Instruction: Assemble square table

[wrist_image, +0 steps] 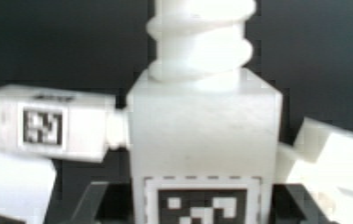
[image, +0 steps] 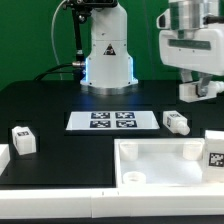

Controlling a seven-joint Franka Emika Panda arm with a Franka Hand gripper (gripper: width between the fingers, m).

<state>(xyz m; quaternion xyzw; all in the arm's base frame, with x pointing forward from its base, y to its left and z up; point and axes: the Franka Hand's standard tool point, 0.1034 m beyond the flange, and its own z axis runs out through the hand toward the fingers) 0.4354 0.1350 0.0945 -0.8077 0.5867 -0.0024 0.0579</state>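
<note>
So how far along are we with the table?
Early. Nothing looks clearly fitted: the corner leg stands at the tabletop's right end in the exterior view, attachment unclear. In hand: the pincer grips the held leg above the table. Left: by the exterior view's sides, the right loose leg and left loose leg lie unfitted.

A white leg [wrist_image: 194, 120] fills the view, its tagged end set between the dark sides of the claw [wrist_image: 199, 203], its ribbed screw tip pointing away. Taking that tip as twelve o'clock, a second leg [wrist_image: 48, 122] lies on its side at nine o'clock, just beside it; a blurred white part [wrist_image: 333, 150] shows at three o'clock.
</note>
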